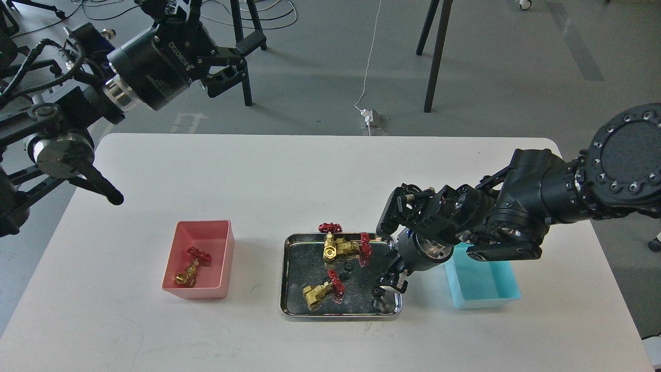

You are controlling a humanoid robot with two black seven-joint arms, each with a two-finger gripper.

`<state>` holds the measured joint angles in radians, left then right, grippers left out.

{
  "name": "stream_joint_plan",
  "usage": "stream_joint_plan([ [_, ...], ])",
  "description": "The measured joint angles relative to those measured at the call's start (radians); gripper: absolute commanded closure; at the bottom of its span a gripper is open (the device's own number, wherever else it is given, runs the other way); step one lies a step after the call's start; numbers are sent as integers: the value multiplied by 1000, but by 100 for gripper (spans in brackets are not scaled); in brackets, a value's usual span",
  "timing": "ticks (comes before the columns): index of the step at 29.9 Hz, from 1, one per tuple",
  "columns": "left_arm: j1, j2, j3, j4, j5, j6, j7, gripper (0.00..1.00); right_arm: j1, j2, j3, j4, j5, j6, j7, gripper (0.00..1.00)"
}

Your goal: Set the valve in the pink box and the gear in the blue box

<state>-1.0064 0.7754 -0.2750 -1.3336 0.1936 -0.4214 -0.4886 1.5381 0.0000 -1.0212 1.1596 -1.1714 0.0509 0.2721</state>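
A steel tray (287,274) in the middle holds three brass valves with red handwheels (338,249) (316,293) and several tiny black gears (349,267). One gear (377,292) lies at the tray's right side. My right gripper (390,284) points down into the tray right beside that gear; its dark fingers cannot be told apart. The pink box (217,243) on the left holds one valve (192,268). The blue box (485,292) on the right is partly covered by my right arm. My left gripper (238,61) is open and empty, high above the table's far left.
The white table's far edge (330,135) runs behind the boxes. Chair and stand legs (242,77) and cables stand on the floor beyond it. My left arm's elbow (77,165) hangs over the table's left corner.
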Motion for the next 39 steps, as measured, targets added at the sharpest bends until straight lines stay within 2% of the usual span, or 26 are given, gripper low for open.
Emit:
stream_joint_plan([
  [7, 20, -33, 1, 24, 4, 0, 0, 1, 8, 0, 11, 38, 25, -44, 23, 45],
  [13, 25, -73, 0, 47, 38, 0, 0, 1, -18, 0, 11, 54, 27, -63, 33, 38],
  [23, 59, -80, -2, 51, 45, 1, 0, 1, -71, 0, 7, 3, 23, -90, 33, 38],
  [29, 67, -85, -4, 51, 50, 1, 0, 1, -80, 0, 7, 1, 21, -90, 32, 42],
  [39, 83, -120, -3, 75, 60, 1, 0, 1, -95, 0, 9, -11, 22, -94, 32, 55],
])
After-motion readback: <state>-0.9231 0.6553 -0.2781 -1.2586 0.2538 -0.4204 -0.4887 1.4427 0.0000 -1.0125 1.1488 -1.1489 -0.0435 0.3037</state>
